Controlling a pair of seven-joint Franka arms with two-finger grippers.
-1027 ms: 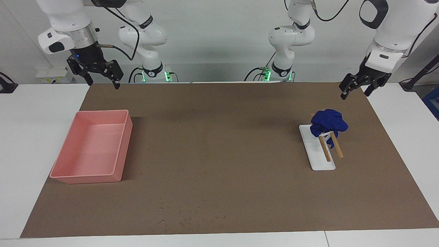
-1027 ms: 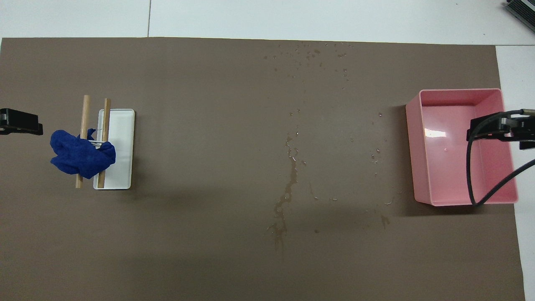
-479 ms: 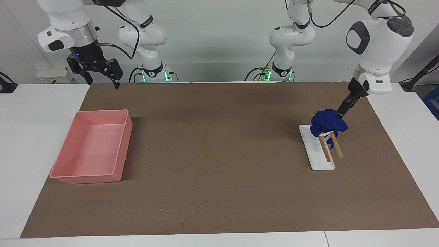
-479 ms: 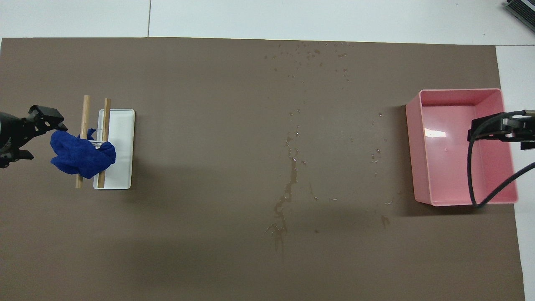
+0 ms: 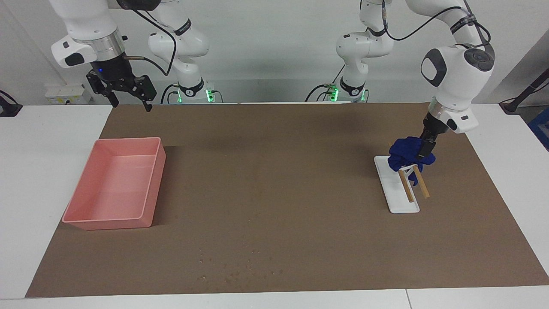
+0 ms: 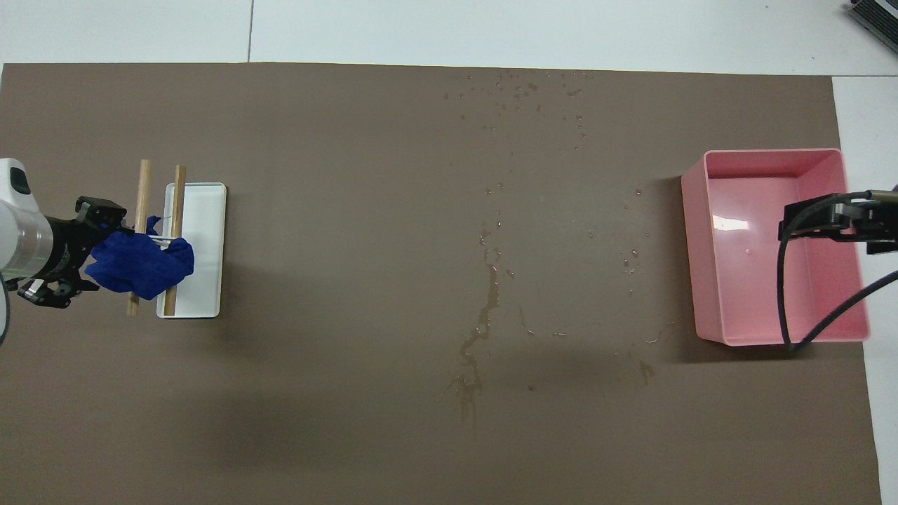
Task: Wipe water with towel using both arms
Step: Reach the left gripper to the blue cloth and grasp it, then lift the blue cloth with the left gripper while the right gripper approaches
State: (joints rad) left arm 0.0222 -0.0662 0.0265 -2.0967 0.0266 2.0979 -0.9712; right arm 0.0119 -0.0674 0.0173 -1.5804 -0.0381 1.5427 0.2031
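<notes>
A: What do the largest items show?
B: Brown mat (image 5: 283, 180) carrying the pink bin (image 5: 113, 184); the water (image 6: 484, 308) lies as a streak and scattered droplets mid-mat, not yet wiped.

A: And the towel?
B: Blue towel (image 5: 409, 152) drapes over a wooden-rail rack (image 5: 414, 182) on a white tray (image 5: 392, 195), presumably to offer a raised grasp. The left gripper (image 5: 426, 148) is at it; its fingers are open. The right gripper (image 5: 128, 92), fingers spread, waits above the bin's end of the mat.

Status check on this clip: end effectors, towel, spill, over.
Left end effector at the blue towel on its rack. Right end effector open, waiting above the pink bin. Water unwiped mid-mat. Nothing in the way.
</notes>
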